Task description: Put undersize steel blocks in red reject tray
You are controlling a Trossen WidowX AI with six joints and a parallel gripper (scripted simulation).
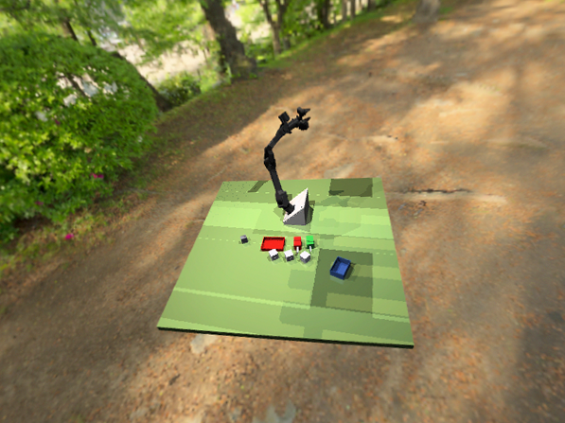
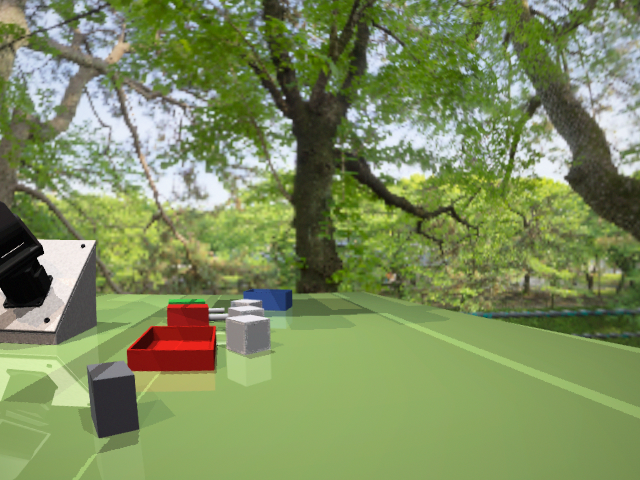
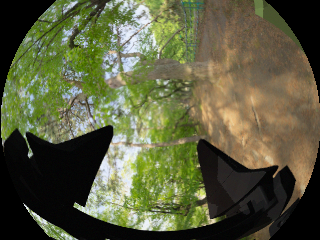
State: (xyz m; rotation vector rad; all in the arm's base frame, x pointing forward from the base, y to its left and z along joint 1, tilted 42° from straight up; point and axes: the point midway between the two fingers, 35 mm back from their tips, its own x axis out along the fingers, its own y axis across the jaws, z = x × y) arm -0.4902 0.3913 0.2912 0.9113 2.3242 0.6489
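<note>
My gripper [image 1: 309, 114] [image 3: 156, 138] is open and empty, raised high above the table and away from the blocks. Three light steel blocks stand in a row: a left one [image 1: 273, 255] [image 2: 248, 334], a middle one [image 1: 289, 256] and a right one [image 1: 305, 257]. Their holes cannot be made out. The red reject tray [image 1: 271, 248] [image 2: 171, 360] is empty and lies behind the left block. The green GO gauge [image 1: 310, 240] [image 2: 186, 300] lies behind the right block, its pin pointing toward the row. In the exterior view it is mostly hidden behind a red gauge.
The red gauge [image 1: 296, 242] [image 2: 187, 314] lies between the tray and the green gauge. A dark grey block [image 1: 244, 239] [image 2: 114, 403] stands left of the tray. A blue open box [image 1: 339, 268] [image 2: 268, 299] stands at the right. The arm's grey wedge base [image 1: 299, 212] [image 2: 77, 304] is behind the gauges.
</note>
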